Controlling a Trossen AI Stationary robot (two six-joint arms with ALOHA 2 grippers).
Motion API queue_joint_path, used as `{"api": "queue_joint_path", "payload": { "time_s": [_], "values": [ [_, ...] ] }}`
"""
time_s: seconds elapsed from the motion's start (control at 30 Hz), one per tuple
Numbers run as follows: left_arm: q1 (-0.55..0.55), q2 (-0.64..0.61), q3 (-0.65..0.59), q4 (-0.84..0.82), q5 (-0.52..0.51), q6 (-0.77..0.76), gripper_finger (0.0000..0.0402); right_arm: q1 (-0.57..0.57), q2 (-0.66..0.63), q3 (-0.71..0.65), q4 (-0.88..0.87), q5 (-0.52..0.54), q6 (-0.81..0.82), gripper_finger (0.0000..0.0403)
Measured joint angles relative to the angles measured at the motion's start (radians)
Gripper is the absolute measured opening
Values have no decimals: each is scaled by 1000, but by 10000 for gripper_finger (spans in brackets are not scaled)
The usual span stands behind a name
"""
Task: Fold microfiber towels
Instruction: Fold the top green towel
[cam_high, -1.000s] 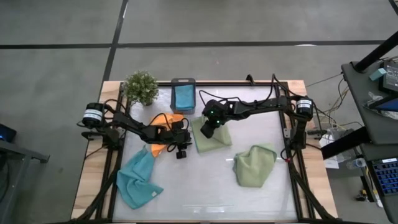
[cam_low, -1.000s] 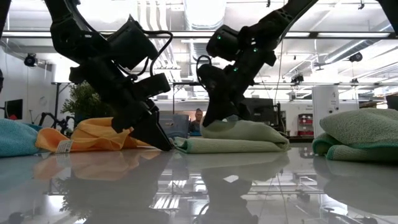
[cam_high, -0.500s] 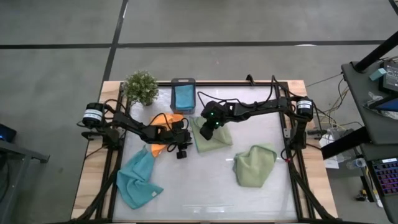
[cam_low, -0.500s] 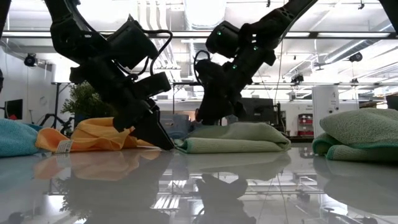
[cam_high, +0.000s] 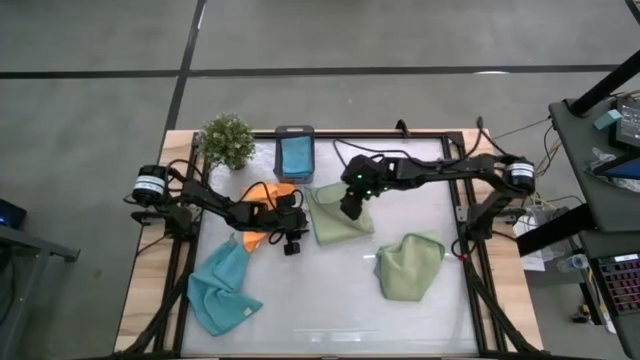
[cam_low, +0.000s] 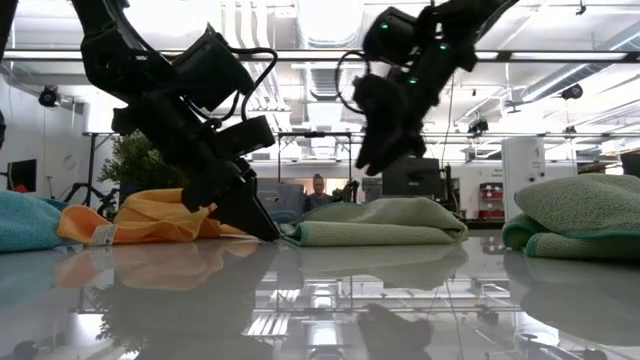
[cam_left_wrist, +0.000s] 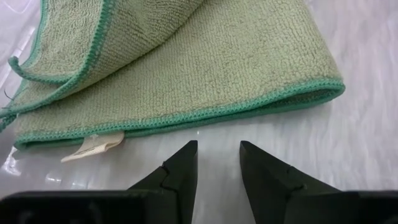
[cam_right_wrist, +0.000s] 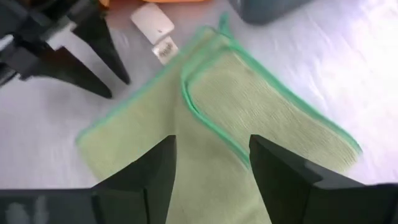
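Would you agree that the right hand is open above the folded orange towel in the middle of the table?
Not quite: the towel under the open right hand is the folded sage green towel, not orange, as the high view shows. The rest holds.

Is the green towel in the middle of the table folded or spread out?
Folded. The green towel lies doubled in layers, one hemmed edge over another, and the right end effector hangs open above it.

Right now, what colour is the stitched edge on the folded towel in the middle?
Brighter green than the sage green towel itself, clearest in the left wrist view.
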Motion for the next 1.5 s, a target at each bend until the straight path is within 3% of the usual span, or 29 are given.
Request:
{"api": "queue_joint_path", "payload": {
  "time_s": [0.13,0.33,0.67,0.87,1.13,1.5],
  "values": [
    [0,0,0,0,0,-1,105,-25,-54,-90,18,2,17,194],
    [0,0,0,1,0,-1,105,-32,-95,-241,182,-10,-12,194],
    [0,0,0,8,0,-1,105,-21,-41,-396,514,-21,27,188],
    [0,0,0,8,0,-1,105,1,-17,-403,587,-44,18,142],
    [0,0,-1,8,0,0,105,57,-13,-398,631,-46,-13,21],
    [0,0,-1,8,0,-1,105,153,-1,-396,784,-43,-26,9]
  ]
}}
